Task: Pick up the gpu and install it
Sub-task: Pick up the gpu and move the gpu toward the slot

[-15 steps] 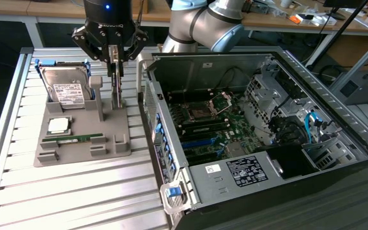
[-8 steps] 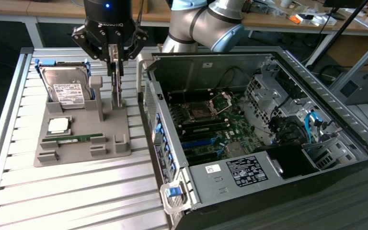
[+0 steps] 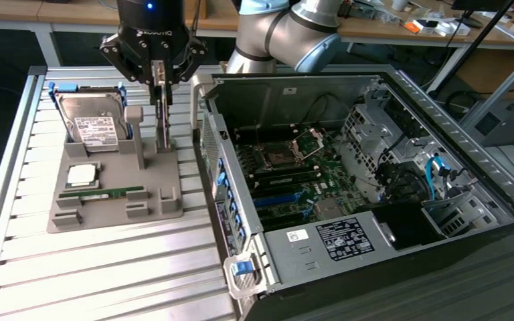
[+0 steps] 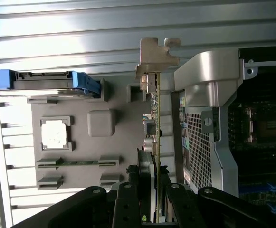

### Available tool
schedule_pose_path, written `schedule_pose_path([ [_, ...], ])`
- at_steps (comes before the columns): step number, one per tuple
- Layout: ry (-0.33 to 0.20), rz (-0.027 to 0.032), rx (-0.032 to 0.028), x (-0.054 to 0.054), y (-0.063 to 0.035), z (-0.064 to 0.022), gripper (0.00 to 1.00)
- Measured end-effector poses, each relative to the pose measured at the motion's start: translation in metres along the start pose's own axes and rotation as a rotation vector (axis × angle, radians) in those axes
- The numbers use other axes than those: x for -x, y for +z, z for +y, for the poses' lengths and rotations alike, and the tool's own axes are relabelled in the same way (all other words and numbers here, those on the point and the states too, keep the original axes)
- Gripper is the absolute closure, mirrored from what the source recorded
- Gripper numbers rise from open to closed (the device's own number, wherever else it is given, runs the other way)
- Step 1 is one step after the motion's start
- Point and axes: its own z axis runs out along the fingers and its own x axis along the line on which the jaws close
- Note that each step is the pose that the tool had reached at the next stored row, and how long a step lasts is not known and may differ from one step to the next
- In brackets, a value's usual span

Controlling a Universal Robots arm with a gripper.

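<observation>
Gpu (image 3: 162,124): green board edge, silver bracket. Gripper (image 3: 160,87): black. Hard drive (image 3: 92,124): silver, white label, blue caddy (image 4: 83,81). Holder tray (image 3: 114,204): plain grey. Table (image 3: 105,267): ribbed silver slats. Motherboard (image 3: 315,177): green, blue slots (image 3: 280,197).

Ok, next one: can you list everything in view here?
gpu: one, green board with black cooler, upright on edge over the holder
hard drive: one, silver, blue rails, propped in the holder
CPU: one, silver, in the holder's recess
memory stick: one, green, upright on its long edge in the holder
holder: one, grey, on the table
table: one, silver slats
computer case: one, black and silver, open, exterior view's right
motherboard: one, green, inside the case
gripper: one, black, shut on the gpu
arm: one, grey, behind the case
</observation>
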Motion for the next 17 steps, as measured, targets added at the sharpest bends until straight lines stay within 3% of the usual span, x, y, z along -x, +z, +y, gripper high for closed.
schedule_pose_path([
  [17,0.000,-0.0001,0.0005,0.0001,-0.0045,0.0000,0.73],
])
